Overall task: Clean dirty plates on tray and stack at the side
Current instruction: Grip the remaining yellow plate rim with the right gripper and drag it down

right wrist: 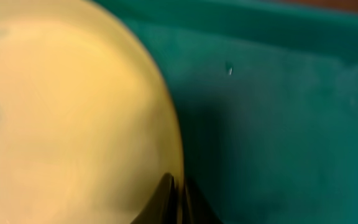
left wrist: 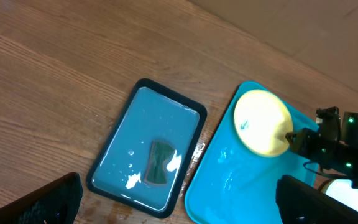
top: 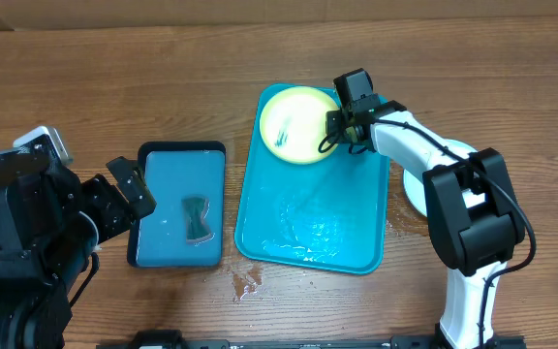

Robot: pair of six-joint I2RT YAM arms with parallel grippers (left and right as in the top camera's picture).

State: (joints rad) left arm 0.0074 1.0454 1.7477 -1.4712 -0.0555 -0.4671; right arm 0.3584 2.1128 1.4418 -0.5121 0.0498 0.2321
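A pale yellow-green plate (top: pixel 296 124) with dark smears lies at the far end of the wet teal tray (top: pixel 308 228). My right gripper (top: pixel 332 131) is shut on the plate's right rim. In the right wrist view the two fingertips (right wrist: pixel 178 193) pinch the edge of the plate (right wrist: pixel 73 112) over the tray (right wrist: pixel 278 124). My left gripper (top: pixel 124 199) hangs open at the table's left, holding nothing. Its fingers frame the bottom of the left wrist view (left wrist: pixel 179 211). That view also shows the plate (left wrist: pixel 263 121) and the tray (left wrist: pixel 241 193).
A smaller black-rimmed blue tray (top: pixel 168 194) with a dark sponge (top: pixel 197 218) sits left of the teal tray. A white-blue plate (top: pixel 415 194) rests on the table to the right, partly under the right arm. Water spots (top: pixel 245 281) mark the wood near the front.
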